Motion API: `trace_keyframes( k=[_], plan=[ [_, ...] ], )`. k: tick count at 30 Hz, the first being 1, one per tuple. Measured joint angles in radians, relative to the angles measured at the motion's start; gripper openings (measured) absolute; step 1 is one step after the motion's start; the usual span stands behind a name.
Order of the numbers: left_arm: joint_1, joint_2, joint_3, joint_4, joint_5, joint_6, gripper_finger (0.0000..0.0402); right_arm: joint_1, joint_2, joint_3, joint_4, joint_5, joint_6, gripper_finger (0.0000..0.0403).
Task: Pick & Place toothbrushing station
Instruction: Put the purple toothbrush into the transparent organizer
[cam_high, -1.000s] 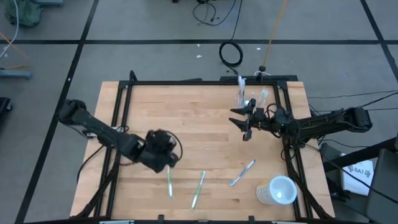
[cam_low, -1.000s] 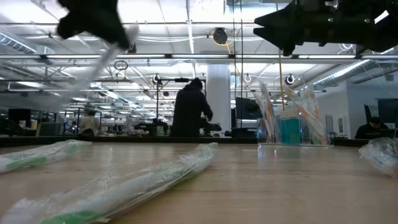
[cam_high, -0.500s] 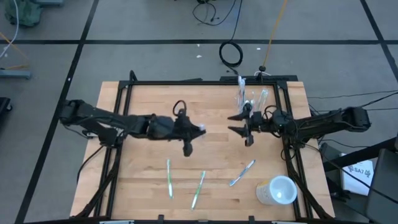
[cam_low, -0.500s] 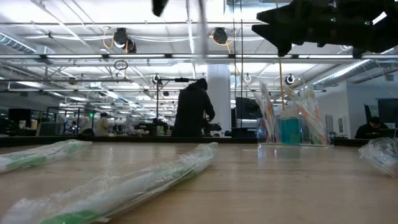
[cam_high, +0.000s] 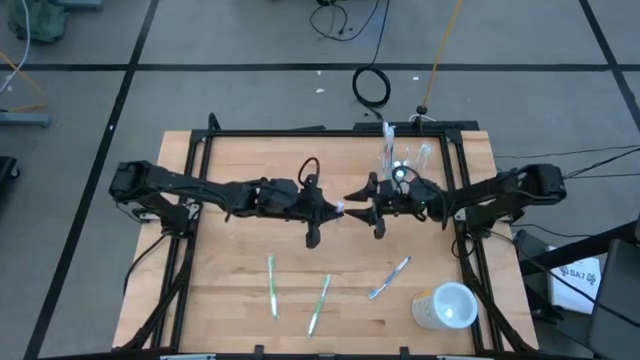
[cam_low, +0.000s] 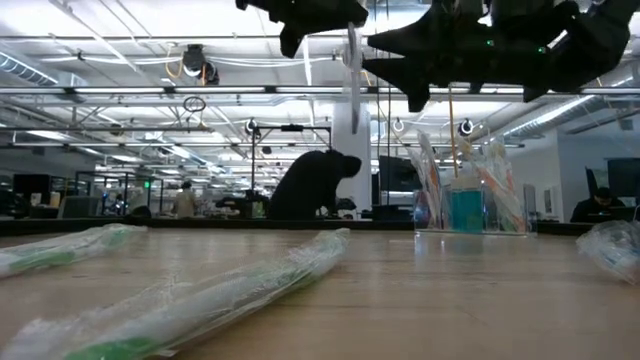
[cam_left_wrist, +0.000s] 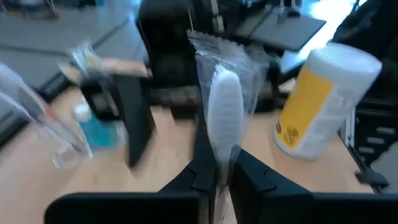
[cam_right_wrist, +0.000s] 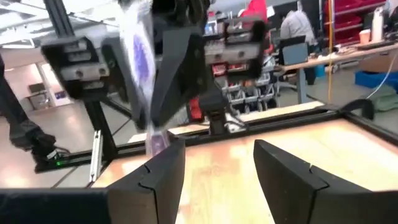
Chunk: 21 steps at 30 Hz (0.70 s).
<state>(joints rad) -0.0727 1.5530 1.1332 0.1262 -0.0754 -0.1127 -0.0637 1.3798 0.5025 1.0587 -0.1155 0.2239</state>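
My left gripper (cam_high: 328, 210) is over the table's middle, shut on a wrapped white toothbrush (cam_left_wrist: 225, 109), which also shows in the low view (cam_low: 352, 70), well above the table. My right gripper (cam_high: 362, 208) is open, faces the left gripper at close range and touches nothing; from its wrist view the toothbrush (cam_right_wrist: 140, 68) stands just ahead of its fingers. The clear tumbler (cam_high: 395, 160) holding brushes and a blue tube stands on its base at the far right and shows in the low view (cam_low: 465, 205). Three wrapped toothbrushes (cam_high: 272, 285), (cam_high: 319, 302), (cam_high: 390, 277) lie flat near the front edge. My left gripper pinches the wrapped toothbrush between its two fingers at the wrapper's lower part (cam_left_wrist: 221, 165). The broad white end (cam_left_wrist: 227, 93) sticks out beyond the fingertips. The toothbrush is lifted clear of the table and stands about upright in the low view.
A larger whitish canister stands at the front right corner. A black frame (cam_high: 300, 132) runs round the table's edges. A coiled cable (cam_high: 372, 88) lies on the floor behind. A person (cam_low: 310, 185) stands in the room far beyond the table.
My left gripper has carried the wrapped toothbrush from the front left up toward the table's middle and right, stopping by the right gripper. My right gripper has moved a little toward the table's left, toward the left gripper. The toothbrush has stayed lifted throughout.
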Motion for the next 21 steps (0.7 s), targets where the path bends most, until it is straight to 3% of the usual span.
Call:
trace_keyframes(
  k=[6,21],
  plan=[
    [0.000,0.010,0.000,0.017,0.000,0.031,0.0014,0.000,0.115,0.088,0.014,-0.144,0.004,0.0183],
    [0.000,0.011,0.002,-0.043,-0.040,0.026,0.0028,-0.022,0.149,0.115,0.021,-0.150,-0.001,0.0183]
  ],
)
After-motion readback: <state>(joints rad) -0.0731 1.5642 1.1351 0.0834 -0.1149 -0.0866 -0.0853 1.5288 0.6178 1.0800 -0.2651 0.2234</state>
